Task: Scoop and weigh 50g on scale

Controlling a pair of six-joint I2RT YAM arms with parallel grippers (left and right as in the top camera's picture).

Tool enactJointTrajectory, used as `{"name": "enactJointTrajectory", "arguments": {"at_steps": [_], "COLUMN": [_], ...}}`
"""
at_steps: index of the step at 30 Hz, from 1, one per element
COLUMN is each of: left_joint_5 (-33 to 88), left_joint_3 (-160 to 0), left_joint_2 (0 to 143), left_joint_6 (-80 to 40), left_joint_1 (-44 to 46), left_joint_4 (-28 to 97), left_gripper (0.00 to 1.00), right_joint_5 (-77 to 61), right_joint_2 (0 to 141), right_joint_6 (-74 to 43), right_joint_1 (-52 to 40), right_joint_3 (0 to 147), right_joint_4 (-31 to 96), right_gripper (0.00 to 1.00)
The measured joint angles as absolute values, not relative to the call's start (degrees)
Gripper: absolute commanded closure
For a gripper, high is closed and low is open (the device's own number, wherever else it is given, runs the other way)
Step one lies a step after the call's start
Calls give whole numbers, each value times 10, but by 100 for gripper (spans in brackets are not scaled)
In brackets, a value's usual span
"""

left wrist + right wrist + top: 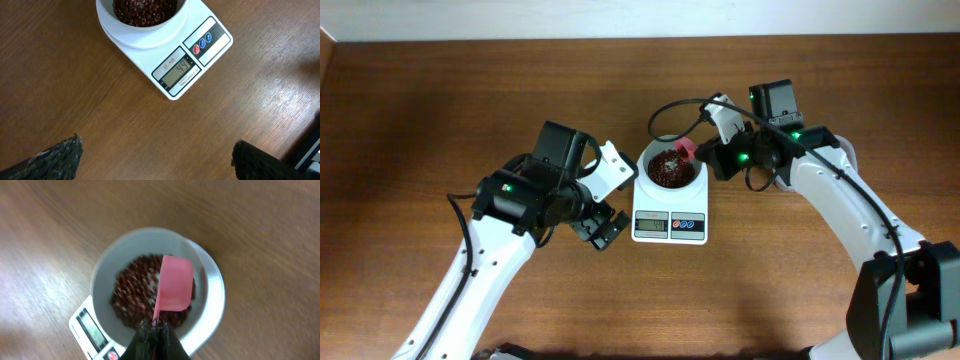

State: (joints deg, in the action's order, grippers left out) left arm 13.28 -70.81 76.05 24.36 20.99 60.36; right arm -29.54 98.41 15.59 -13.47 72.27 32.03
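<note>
The white scale [670, 222] stands at the table's middle, and its display [180, 74] shows digits that look like 49. On it rests a white bowl [648, 160] holding dark red-brown beans [667, 170]. My right gripper [155, 326] is shut on the handle of a pink scoop [175, 282], which hangs over the beans [132, 292] inside the bowl [150, 234]. The scoop's underside faces the camera. My left gripper [157, 159] stands open over bare wood just left of the scale [210, 47], with nothing between its fingers.
Brown wooden table all around. A black cable [670, 108] loops behind the bowl near the right arm [840, 195]. The left arm [510, 200] reaches in from the lower left.
</note>
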Motion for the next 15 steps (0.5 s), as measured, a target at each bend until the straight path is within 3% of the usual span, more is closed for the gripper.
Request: {"name": "enactJointTrajectory", "arguments": {"at_steps": [15], "left_joint_5": [133], "left_joint_3": [-708], "left_joint_2": [761], "left_joint_6": [244], "left_joint_1": [210], "left_joint_4": [604], "left_gripper": [1], "right_joint_5": [-312], "right_joint_2": [984], "right_joint_6": [165], "right_joint_1": [-136], "right_joint_3": [730], "right_joint_4": [322], "right_gripper": [96]}}
